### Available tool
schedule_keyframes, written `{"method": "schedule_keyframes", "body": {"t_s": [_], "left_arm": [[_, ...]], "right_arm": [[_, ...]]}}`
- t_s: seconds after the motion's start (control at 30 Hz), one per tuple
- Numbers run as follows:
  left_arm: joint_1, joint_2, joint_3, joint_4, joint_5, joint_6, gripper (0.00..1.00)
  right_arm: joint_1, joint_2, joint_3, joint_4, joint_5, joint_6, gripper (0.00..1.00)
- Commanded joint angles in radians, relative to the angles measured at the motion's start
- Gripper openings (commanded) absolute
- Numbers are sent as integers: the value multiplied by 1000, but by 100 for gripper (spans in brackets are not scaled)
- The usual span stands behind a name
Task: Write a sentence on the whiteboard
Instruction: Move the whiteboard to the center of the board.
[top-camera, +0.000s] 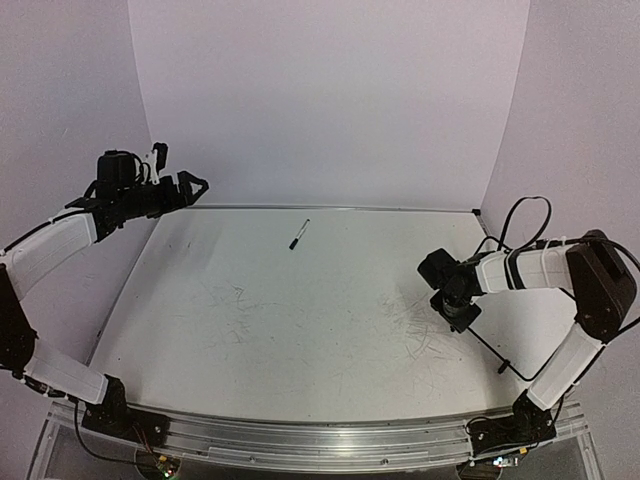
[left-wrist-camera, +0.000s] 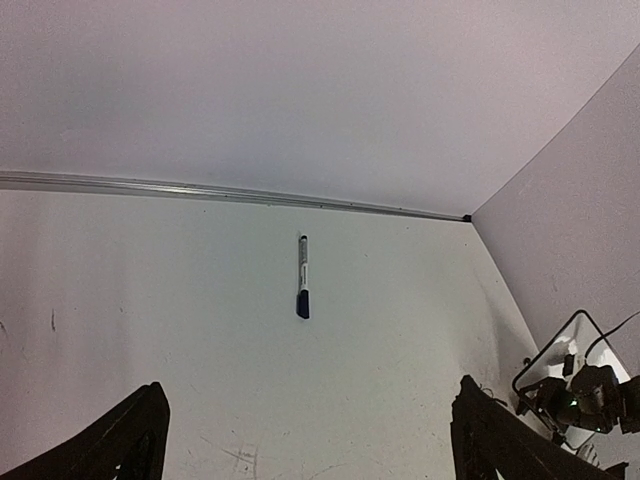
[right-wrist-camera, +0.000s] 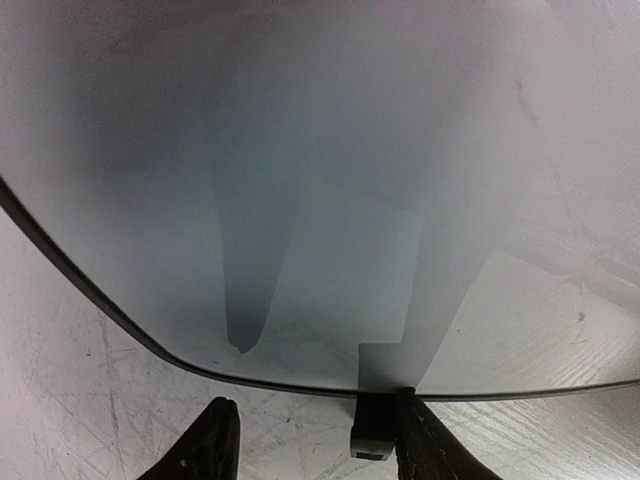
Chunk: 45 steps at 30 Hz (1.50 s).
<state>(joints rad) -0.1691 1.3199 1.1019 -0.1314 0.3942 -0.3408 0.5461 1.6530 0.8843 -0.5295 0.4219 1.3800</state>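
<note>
The whiteboard (top-camera: 522, 322) lies flat at the table's right side, partly under my right arm. In the right wrist view its blank white face (right-wrist-camera: 330, 180) fills the upper frame, with its thin black frame and one small black foot (right-wrist-camera: 372, 432) at the near edge. No blue sentence shows on it. My right gripper (right-wrist-camera: 315, 445) is open just off that edge, its right finger (right-wrist-camera: 430, 445) touching the foot. A marker with a dark blue cap (top-camera: 299, 234) lies on the table near the back (left-wrist-camera: 302, 278). My left gripper (top-camera: 193, 185) is open and empty, raised at the back left, far from the marker (left-wrist-camera: 310, 445).
The large white tabletop (top-camera: 290, 320) is covered in faint grey scuff marks. A metal strip (left-wrist-camera: 200, 190) runs along its back edge under the pale walls. A black cable (top-camera: 520, 215) loops behind my right arm.
</note>
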Motion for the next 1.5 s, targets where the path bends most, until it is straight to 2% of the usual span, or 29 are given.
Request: {"method": "schedule_keyframes", "body": {"t_s": [0.0, 0.47, 0.6, 0.83, 1.2, 1.47], "left_arm": [[-10, 10, 65, 19, 21, -4, 99], [-27, 29, 78, 19, 19, -10, 99], [-31, 30, 78, 19, 14, -12, 99], [-43, 34, 85, 19, 11, -13, 99], [-54, 29, 87, 19, 2, -14, 99], [-65, 26, 80, 19, -7, -21, 99]], "right_arm": [[-2, 29, -29, 28, -35, 37, 53], [-3, 77, -53, 36, -16, 99, 44], [-3, 81, -49, 36, -10, 109, 36], [7, 84, -22, 21, 9, 76, 30], [74, 93, -11, 8, 23, 67, 12], [140, 99, 32, 30, 38, 0, 0]]}}
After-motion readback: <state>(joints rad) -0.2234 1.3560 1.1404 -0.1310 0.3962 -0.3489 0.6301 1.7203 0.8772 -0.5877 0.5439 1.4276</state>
